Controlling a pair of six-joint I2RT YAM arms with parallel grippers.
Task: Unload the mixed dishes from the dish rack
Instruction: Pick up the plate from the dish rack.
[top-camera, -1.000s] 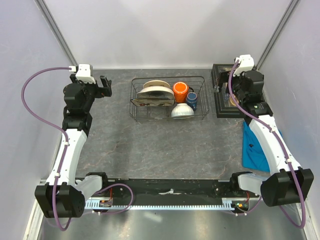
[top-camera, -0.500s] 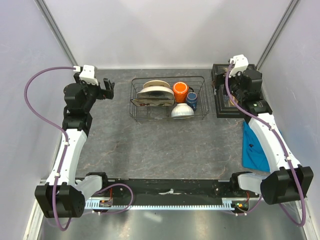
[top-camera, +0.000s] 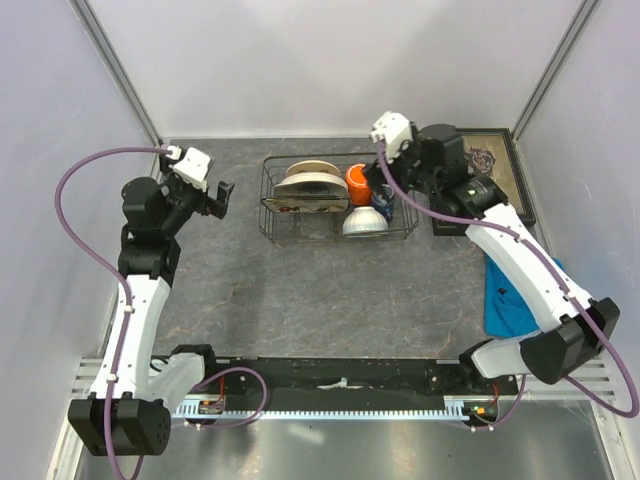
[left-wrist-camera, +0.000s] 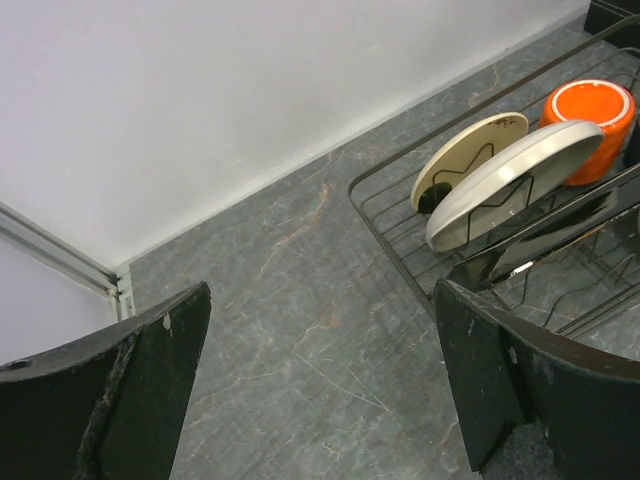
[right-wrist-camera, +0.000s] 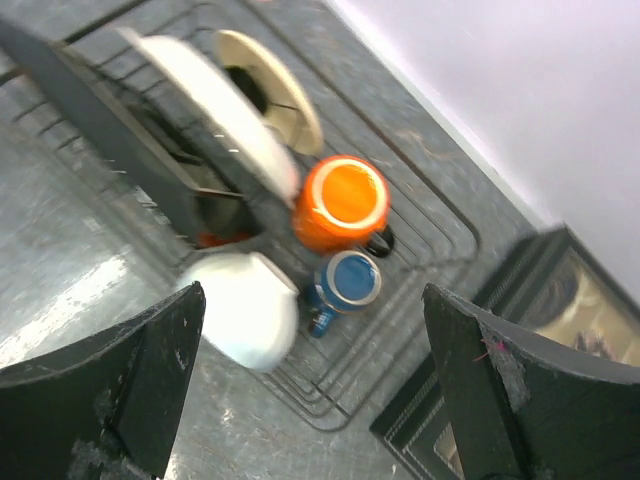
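Note:
The dark wire dish rack (top-camera: 275, 218) stands at the back centre of the table. It holds a cream bowl (top-camera: 312, 168) on edge, a round pale plate (top-camera: 306, 184), a square plate (top-camera: 300, 205), an orange cup (top-camera: 359, 183), a white bowl (top-camera: 363, 223) and a dark blue mug (top-camera: 381, 209). My left gripper (top-camera: 222, 197) is open and empty, left of the rack. Its wrist view shows the gripper (left-wrist-camera: 320, 300), the rack (left-wrist-camera: 390, 235), the plate (left-wrist-camera: 510, 180) and the cup (left-wrist-camera: 590, 115). My right gripper (top-camera: 388, 183) is open and empty above the rack's right end. Seen from its wrist, the gripper (right-wrist-camera: 312, 295) hangs over the mug (right-wrist-camera: 348, 278), the cup (right-wrist-camera: 340, 200) and the white bowl (right-wrist-camera: 245, 310).
A black box with a picture lid (top-camera: 490, 165) stands right of the rack and also shows in the right wrist view (right-wrist-camera: 560, 310). A blue cloth (top-camera: 510, 290) lies at the right edge. Pale walls close the back and both sides.
My right arm has swung left from over the black box to above the rack's right end. My left gripper has shifted slightly right towards the rack.

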